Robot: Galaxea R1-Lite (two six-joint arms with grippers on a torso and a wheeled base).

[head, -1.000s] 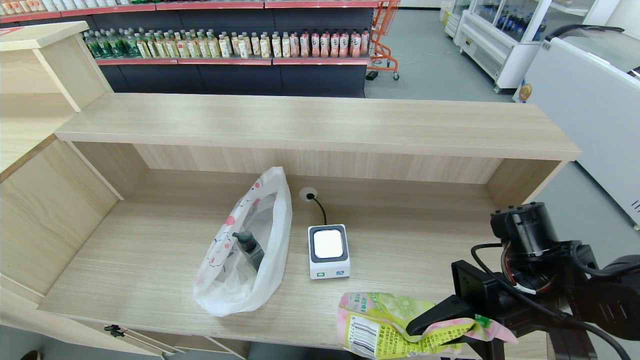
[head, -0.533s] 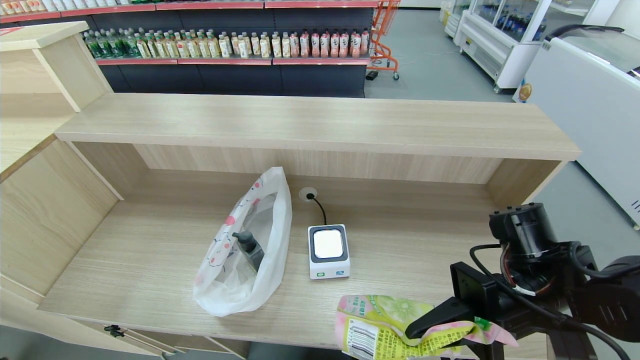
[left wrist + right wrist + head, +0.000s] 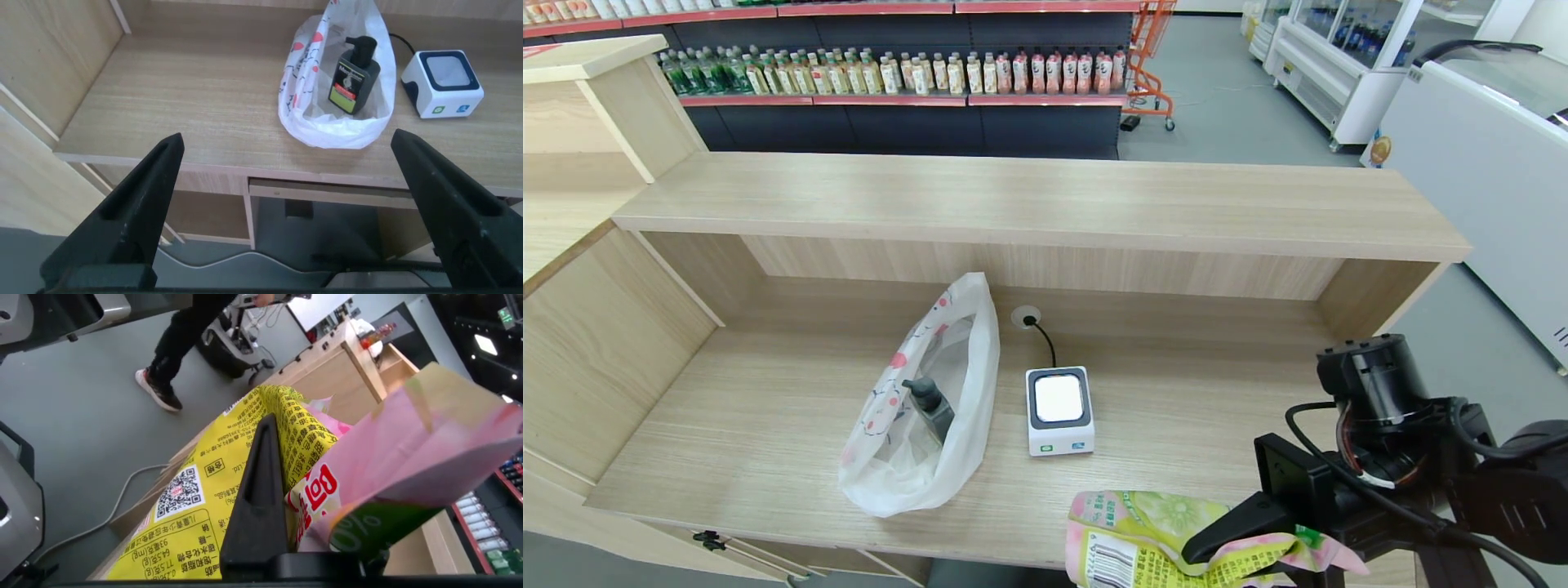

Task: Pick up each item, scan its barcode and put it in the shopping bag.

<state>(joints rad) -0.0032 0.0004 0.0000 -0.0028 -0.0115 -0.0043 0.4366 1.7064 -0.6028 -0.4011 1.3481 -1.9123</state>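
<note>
- The right pincer point(image 3: 1245, 541) is clamped on a yellow-green and pink snack packet point(image 3: 1137, 539) at the near right edge of the desk point(image 3: 768, 425).
- Its black fingers point(image 3: 260, 494) pinch the packet's crumpled pink end. The rest of the packet sticks out from the pincer toward the robot's left, with a barcode on its upward face.
- The packet sits nearer than the scanner point(image 3: 1059, 407) and a little to its right, well apart from it. I cannot tell whether it touches the desk.
- The white shopping bag point(image 3: 907, 465), printed with pink, lies slumped on the desk just left of the scanner, its mouth open.
- A dark pump bottle point(image 3: 929, 406) lies inside the bag.
- The scanner's black cable point(image 3: 1045, 341) runs back to a round hole in the desk.
- The left pincer point(image 3: 288, 145) hangs out beyond the near edge of the desk, its fingers spread wide with nothing between them and the bag beyond it.
</note>
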